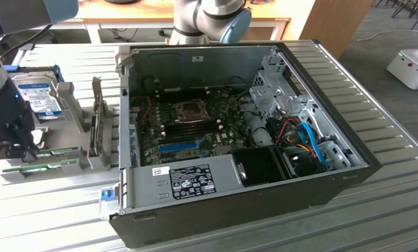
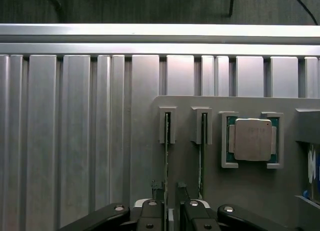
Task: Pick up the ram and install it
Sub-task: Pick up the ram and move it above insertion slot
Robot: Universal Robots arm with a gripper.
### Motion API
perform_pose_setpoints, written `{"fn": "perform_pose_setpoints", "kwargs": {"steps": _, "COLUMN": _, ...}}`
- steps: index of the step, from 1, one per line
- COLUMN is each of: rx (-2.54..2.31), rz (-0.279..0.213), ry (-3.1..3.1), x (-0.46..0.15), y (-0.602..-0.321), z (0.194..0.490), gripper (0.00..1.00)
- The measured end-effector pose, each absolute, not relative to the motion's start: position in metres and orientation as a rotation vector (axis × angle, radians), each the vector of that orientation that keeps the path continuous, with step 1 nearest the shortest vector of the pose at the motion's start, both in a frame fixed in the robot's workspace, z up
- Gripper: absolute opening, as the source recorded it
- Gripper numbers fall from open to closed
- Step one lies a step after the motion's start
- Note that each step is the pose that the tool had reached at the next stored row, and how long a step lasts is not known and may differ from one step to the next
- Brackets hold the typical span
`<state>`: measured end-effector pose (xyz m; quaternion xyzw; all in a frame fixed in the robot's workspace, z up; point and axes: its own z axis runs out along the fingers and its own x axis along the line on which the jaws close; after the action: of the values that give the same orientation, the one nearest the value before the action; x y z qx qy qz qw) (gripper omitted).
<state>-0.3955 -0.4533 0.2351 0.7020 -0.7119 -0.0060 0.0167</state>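
Two green ram sticks lie side by side in a grey holder (image 1: 83,157) at the exterior view's left, one ram (image 1: 53,153) just behind the other stick (image 1: 41,169). My gripper (image 1: 20,149) hangs over their far-left ends. In the wrist view the gripper (image 2: 171,213) is open, with its black fingers (image 2: 150,213) on either side of the edge-on ram (image 2: 166,161), which stands in its slot. The second stick (image 2: 202,161) sits one slot over. The open PC case (image 1: 334,178) shows the motherboard with its dark memory slots (image 1: 191,124).
A silver hard drive (image 1: 37,100) with a blue label stands in the same holder, behind the sticks. A processor (image 2: 252,139) rests in a square pocket beside them. Inside the case are a blue slot (image 1: 181,145), cables (image 1: 310,142) and a drive cage (image 1: 271,92). Ribbed metal table (image 1: 376,210) surrounds everything.
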Motion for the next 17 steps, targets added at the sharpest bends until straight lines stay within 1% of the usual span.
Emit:
{"fn": "perform_pose_setpoints", "kwargs": {"steps": 9, "rx": 2.182, "rz": -0.019, "ry": -2.213, "x": -0.3955, "y": -0.4557, "z": 0.2348, "gripper": 0.24}}
{"fn": "perform_pose_setpoints", "kwargs": {"steps": 17, "rx": 2.182, "rz": -0.019, "ry": -2.213, "x": -0.3955, "y": -0.4557, "z": 0.2255, "gripper": 0.24}}
